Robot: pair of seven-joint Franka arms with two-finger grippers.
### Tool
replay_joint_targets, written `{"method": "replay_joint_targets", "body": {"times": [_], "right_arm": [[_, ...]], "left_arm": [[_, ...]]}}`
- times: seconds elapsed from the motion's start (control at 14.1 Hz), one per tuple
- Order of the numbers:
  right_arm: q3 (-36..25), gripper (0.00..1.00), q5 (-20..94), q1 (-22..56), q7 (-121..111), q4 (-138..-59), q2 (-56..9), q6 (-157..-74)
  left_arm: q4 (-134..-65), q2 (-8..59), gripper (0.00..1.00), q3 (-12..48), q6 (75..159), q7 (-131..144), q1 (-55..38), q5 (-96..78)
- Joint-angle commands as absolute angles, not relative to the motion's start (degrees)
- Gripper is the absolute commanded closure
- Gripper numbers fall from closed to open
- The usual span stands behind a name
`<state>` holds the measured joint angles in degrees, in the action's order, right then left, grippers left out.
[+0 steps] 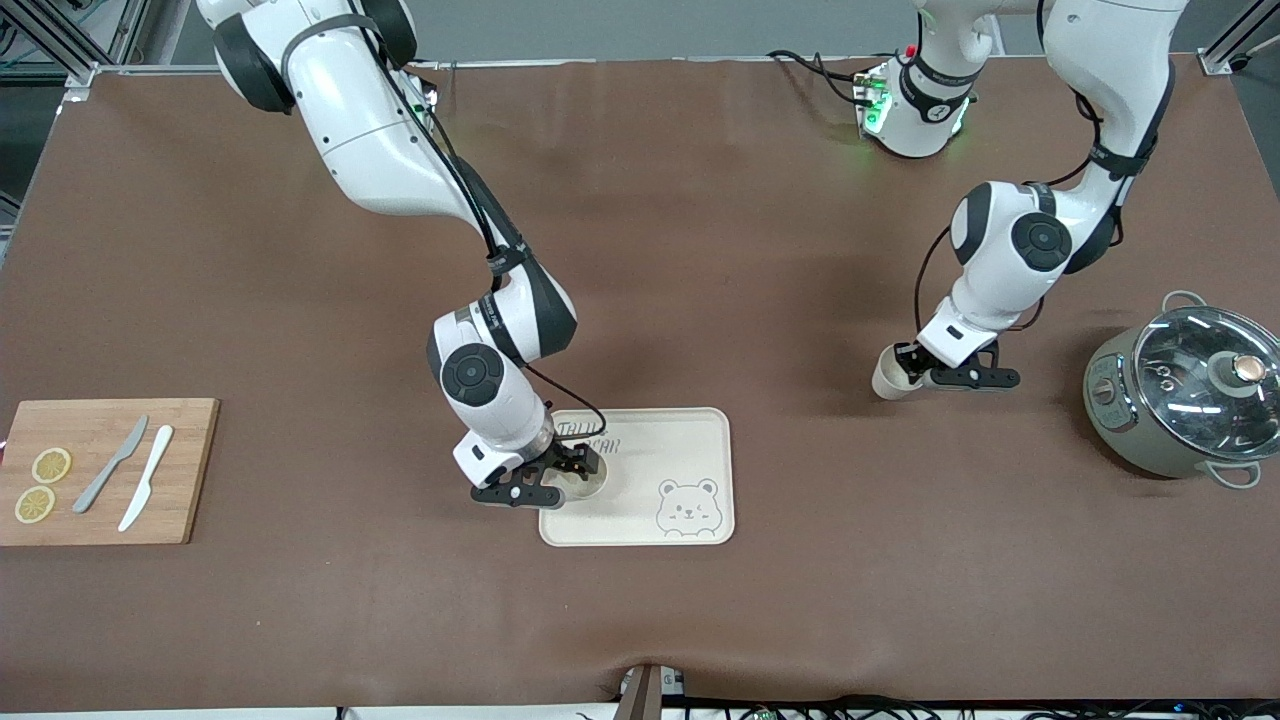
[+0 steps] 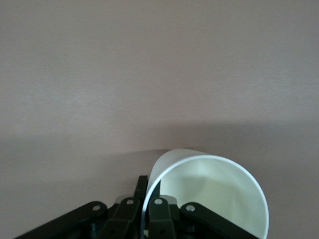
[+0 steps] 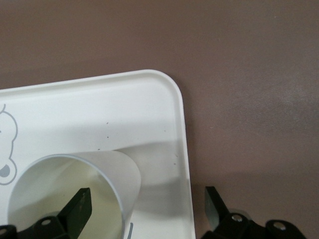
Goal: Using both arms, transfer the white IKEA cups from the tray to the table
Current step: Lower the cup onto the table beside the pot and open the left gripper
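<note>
Big brown matte surface point(image 1: 700, 250), a bit wrinkly, with metal framing at the corners and cables along the edge nearest the front camera.

The right gripper point(image 1: 565, 478) is down over the corner of the cream bear tray point(image 1: 690, 445). Its jaws are spread wide, one finger inside a white cup point(image 3: 70, 194) that stands on the tray and the other finger outside, over the tray's rim. Nothing is squeezed; the jaws just straddle the cup wall.

The left gripper point(image 1: 915, 375) is low over bare surface, toward the left arm's end, and its jaws are clamped tight on the rim of the second white cup point(image 1: 893, 372). That cup looks upright, though I can't really tell if it's touching the surface or just off it.

Past the left jaws, at that end of the surface, sits a grey-green pot point(image 1: 1180, 400) with a glass lid. Way off at the right arm's end there's a wooden board point(image 1: 185, 470) with two lemon slices point(image 1: 42, 484), a grey knife point(image 1: 110, 464) and a white knife point(image 1: 146, 491).
</note>
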<state>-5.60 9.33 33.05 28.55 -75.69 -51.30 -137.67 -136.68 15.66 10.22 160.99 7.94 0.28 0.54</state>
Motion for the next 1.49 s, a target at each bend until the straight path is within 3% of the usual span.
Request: {"method": "replay_joint_targets", "body": {"times": [0.0, 0.28, 0.36, 0.43, 0.57, 0.71, 0.92, 1.14, 1.42], "right_arm": [[-5.89, 0.28, 9.76, 33.57, 28.04, -74.88, -51.07, -135.28], [-5.80, 0.65, 9.84, 33.49, 28.04, -74.10, -49.75, -129.73], [-5.80, 0.72, 9.93, 33.49, 28.04, -73.74, -49.75, -129.47], [-5.63, 0.80, 9.84, 33.49, 28.04, -73.74, -49.75, -129.29], [-5.54, 0.99, 10.02, 33.49, 28.04, -73.74, -49.57, -129.29], [-5.54, 1.00, 9.76, 33.66, 28.04, -73.74, -49.48, -129.29], [-5.54, 1.00, 9.75, 33.66, 27.95, -73.74, -49.48, -129.37], [-5.36, 1.00, 9.93, 33.40, 27.86, -73.74, -48.87, -129.03], [-5.54, 1.00, 10.19, 31.91, 27.16, -71.73, -42.91, -118.07]], "left_arm": [[-136.76, 16.52, 1.00, 11.25, 162.95, 7.82, 1.05, -0.88], [-136.67, 17.58, 1.00, 11.25, 163.74, 7.73, 0.97, -0.88], [-136.58, 17.67, 0.57, 11.34, 163.74, 7.65, 0.88, -0.79], [-136.58, 17.58, 0.01, 11.34, 163.83, 7.73, 0.70, -0.88], [-136.67, 15.31, 0.00, 11.34, 162.87, 7.82, 0.88, -0.88], [-135.36, 9.61, 0.00, 11.34, 152.21, 8.00, 0.97, -0.88], [-125.98, 5.98, 0.00, 11.34, 131.02, 8.26, 0.88, -0.97], [-119.55, 6.24, 0.00, 11.34, 124.02, 7.56, 0.53, -0.88], [-107.01, 9.57, 0.00, 11.34, 116.66, 8.87, 0.26, -1.05]]}}
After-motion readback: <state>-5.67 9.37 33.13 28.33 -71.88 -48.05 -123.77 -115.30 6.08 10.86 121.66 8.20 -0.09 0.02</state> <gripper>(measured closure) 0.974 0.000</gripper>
